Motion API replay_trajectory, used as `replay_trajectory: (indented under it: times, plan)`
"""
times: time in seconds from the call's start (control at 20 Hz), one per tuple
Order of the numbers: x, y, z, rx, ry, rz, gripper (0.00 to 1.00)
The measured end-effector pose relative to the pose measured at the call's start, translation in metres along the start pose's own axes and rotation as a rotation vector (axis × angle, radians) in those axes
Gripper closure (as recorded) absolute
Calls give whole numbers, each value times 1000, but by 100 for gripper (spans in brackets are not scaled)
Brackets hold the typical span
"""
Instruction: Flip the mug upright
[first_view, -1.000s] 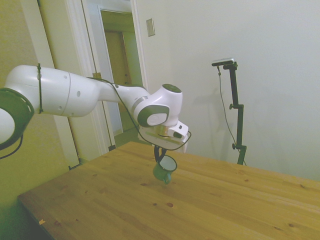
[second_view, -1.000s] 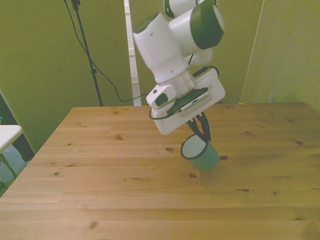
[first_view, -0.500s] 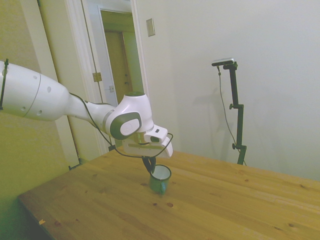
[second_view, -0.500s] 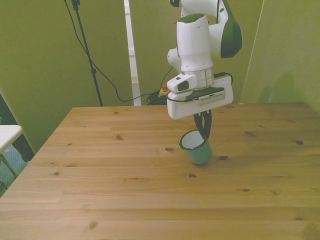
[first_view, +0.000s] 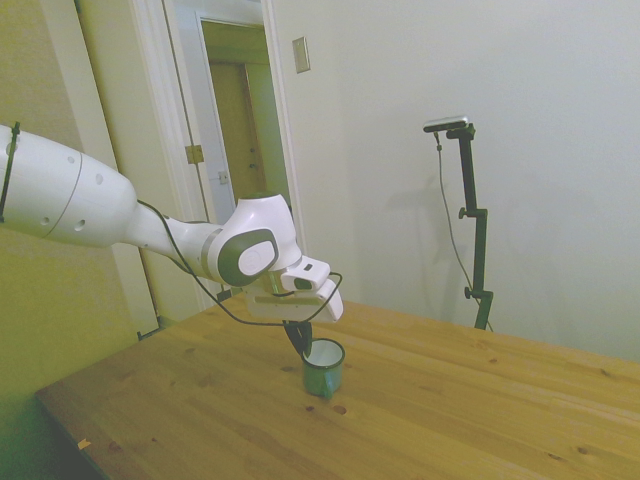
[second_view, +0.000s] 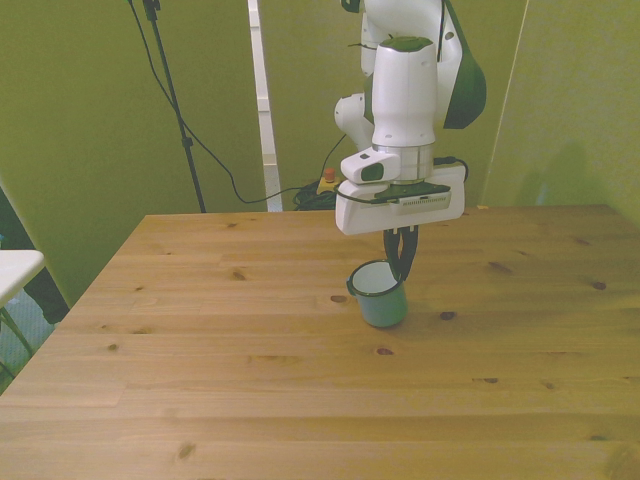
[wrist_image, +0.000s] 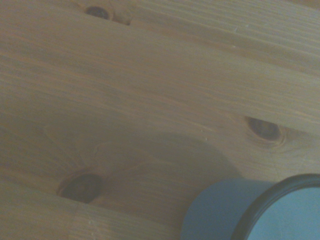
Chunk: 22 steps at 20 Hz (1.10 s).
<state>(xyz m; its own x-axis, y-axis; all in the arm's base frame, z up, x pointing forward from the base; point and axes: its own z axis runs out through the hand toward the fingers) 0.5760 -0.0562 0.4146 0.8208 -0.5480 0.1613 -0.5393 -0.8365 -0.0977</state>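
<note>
The teal mug stands nearly upright on the wooden table, its white inside and dark rim facing up. In the side view the mug sits just below the white arm's hand. My gripper points down with its dark fingers shut on the mug's rim, on the side toward the front view's right. The same gripper grips the rim in the side view. Part of the mug's wall and rim fills a corner of the wrist view. The handle is hidden.
Several dark knots mark the wooden planks near the mug. A white surface pokes in at the front view's left edge. A doorway and a plain wall stand behind the table in the side view.
The gripper has turned from tilted to pointing straight down and lowered, bringing the mug from a sideways tilt to nearly upright on the table.
</note>
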Motion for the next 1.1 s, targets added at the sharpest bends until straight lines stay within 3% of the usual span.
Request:
replay_trajectory:
  times: [0.6, 0.85, 1.1]
  plan:
    - [11, 5, -11, 5, 25, 23, 0]
    - [14, 5, -54, 24, 53, 22, 0]
    - [-2, 4, -98, 20, 11, -38, 0]
